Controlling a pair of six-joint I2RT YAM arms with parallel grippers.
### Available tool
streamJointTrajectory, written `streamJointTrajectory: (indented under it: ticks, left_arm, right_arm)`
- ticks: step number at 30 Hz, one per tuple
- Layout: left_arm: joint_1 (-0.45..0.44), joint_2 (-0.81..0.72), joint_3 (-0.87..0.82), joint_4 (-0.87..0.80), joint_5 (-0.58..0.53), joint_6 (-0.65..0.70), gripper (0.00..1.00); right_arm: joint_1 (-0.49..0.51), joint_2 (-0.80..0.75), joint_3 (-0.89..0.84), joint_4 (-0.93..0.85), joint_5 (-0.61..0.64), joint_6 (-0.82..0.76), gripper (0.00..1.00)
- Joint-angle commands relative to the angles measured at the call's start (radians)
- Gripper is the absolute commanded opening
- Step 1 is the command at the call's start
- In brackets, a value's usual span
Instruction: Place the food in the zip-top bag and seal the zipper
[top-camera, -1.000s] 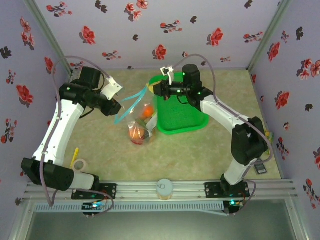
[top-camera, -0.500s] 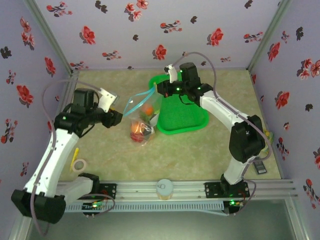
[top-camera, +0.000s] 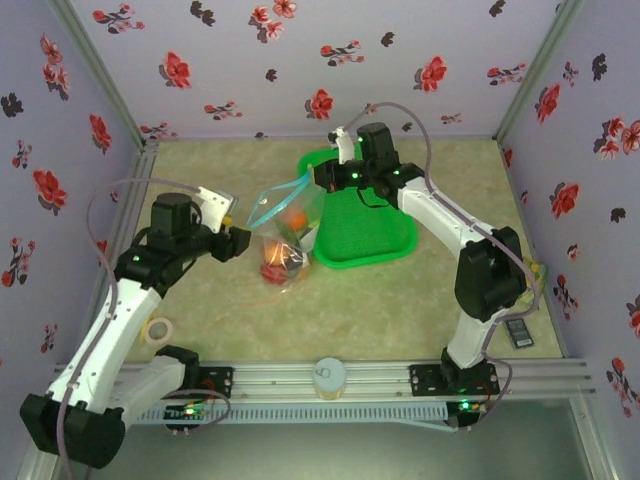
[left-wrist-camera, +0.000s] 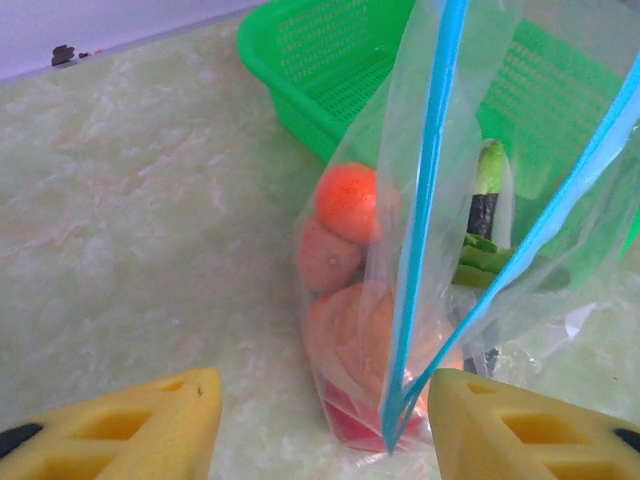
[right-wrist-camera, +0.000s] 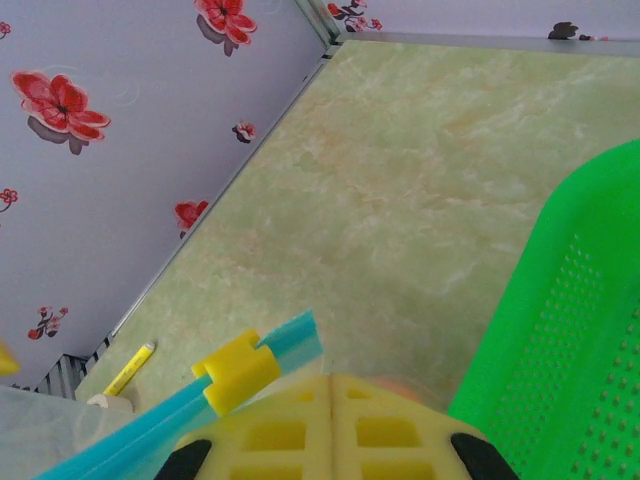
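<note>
The food (left-wrist-camera: 348, 200) (an orange on top, a brownish lump under it, something red at the bottom) sits inside the clear bag (left-wrist-camera: 400, 300), which stands on the tabletop (top-camera: 400, 310) just beside the left wall of the green basket (top-camera: 365, 225). The bag's mouth gapes, and the two blue strips of the zipper (left-wrist-camera: 432, 150) rise apart from one lower corner. The right fingers (right-wrist-camera: 332, 400) are closed on the upper end of the zipper, next to its yellow slider (right-wrist-camera: 235, 372), holding that end up above the basket's rim. The left fingers (left-wrist-camera: 322, 400) stand open just to the left of the bag, not touching it. A roll of tape (top-camera: 157, 328) lies near the left arm.
</note>
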Motion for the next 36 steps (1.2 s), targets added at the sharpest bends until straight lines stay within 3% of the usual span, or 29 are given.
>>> streamJointTrajectory:
  ticks: [1, 7, 13, 18, 22, 29, 36]
  left_arm:
    - [-0.016, 0.031, -0.008, 0.072, -0.030, 0.000, 0.58]
    - [-0.056, 0.089, 0.006, 0.098, -0.001, 0.015, 0.55]
    - [-0.059, 0.130, 0.046, 0.047, 0.051, 0.038, 0.27]
    - [-0.060, 0.130, 0.083, 0.008, 0.035, 0.052, 0.16]
    - [-0.038, 0.147, 0.199, -0.069, -0.055, 0.068, 0.14]
    - [0.028, 0.260, 0.484, -0.258, -0.115, 0.125, 0.13]
    - [0.076, 0.286, 0.502, -0.284, -0.120, 0.110, 0.11]
  right_arm:
    - [-0.004, 0.016, 0.033, -0.009, -0.002, 0.014, 0.00]
    - [-0.003, 0.023, 0.045, -0.018, -0.001, 0.014, 0.00]
    - [-0.004, 0.025, 0.061, -0.033, 0.008, 0.004, 0.00]
    - [-0.004, 0.015, 0.062, -0.046, 0.029, -0.006, 0.00]
    - [-0.004, -0.026, 0.031, -0.017, 0.046, -0.006, 0.00]
    - [0.002, -0.168, -0.111, 0.142, 0.068, 0.041, 0.00]
    - [0.022, -0.310, -0.293, 0.334, 0.062, 0.093, 0.00]
